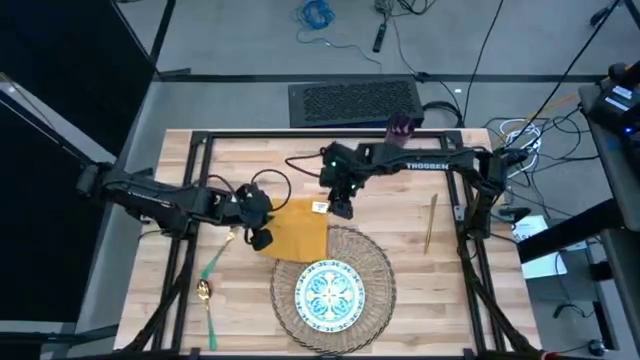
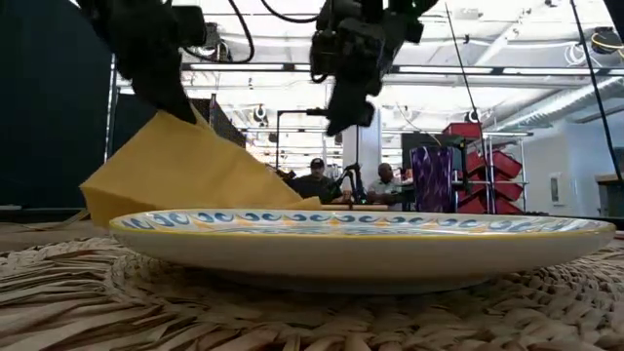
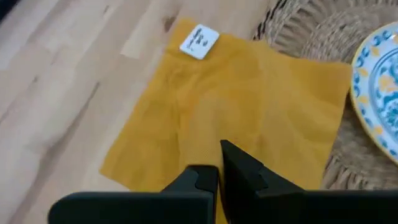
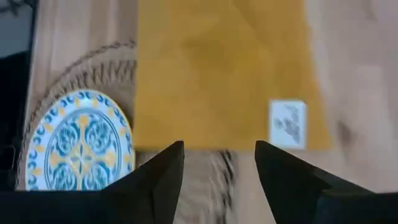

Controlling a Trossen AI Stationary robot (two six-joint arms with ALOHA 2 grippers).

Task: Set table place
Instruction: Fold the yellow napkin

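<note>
I have the left gripper point(image 1: 262, 238) clamped on the near-left edge of the mustard-yellow cloth napkin point(image 1: 298, 231), its fingers point(image 3: 239, 168) pressed together on the fabric. In the low view that edge is lifted into a peak. The napkin lies on the pale butcher-block table point(image 1: 400, 250), at about ten o'clock from the blue-green patterned round plate point(image 1: 328, 293), its corner overlapping the round woven wicker placemat point(image 1: 372, 262) under the plate. The right gripper point(image 1: 342, 208) hangs just above the napkin's far edge beside its white label point(image 1: 320, 207), fingers point(image 4: 158, 177) spread apart and empty. The green-handled gold fork point(image 1: 217, 256) and spoon point(image 1: 206, 305) lie at nine o'clock from the placemat, the slim gold-tan knife point(image 1: 430, 224) at two o'clock.
</note>
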